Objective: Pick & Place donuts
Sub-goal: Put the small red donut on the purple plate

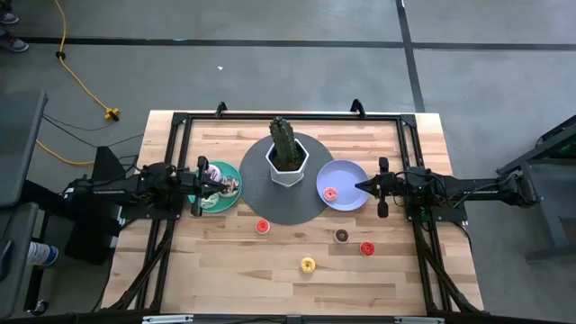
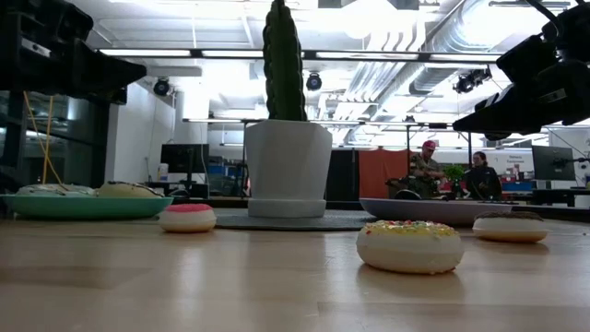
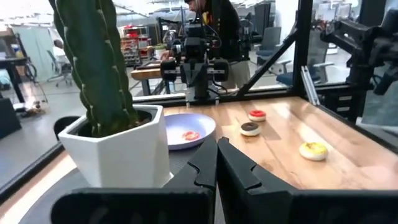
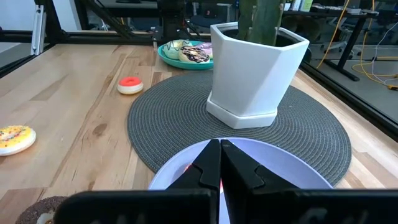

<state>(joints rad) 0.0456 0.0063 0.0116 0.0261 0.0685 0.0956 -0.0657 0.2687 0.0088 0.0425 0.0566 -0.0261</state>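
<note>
Three larger iced donuts (image 1: 220,183) lie on a teal plate (image 1: 236,200) at the table's left. My left gripper (image 1: 216,184) hangs shut over them, pointing level. One small orange donut (image 1: 330,193) lies on a lavender plate (image 1: 349,175) at the right. My right gripper (image 1: 361,186) is shut above that plate's right rim, tipped slightly down. Loose on the wood lie a red donut (image 1: 263,226), a brown one (image 1: 342,236), another red one (image 1: 366,248) and a yellow one (image 1: 308,264). Neither gripper holds anything.
A tall cactus in a white pot (image 1: 288,160) stands on a round grey mat (image 1: 292,211) between the two plates. A black frame (image 1: 288,115) runs along the table's edges. People sit in the room beyond the table (image 2: 426,166).
</note>
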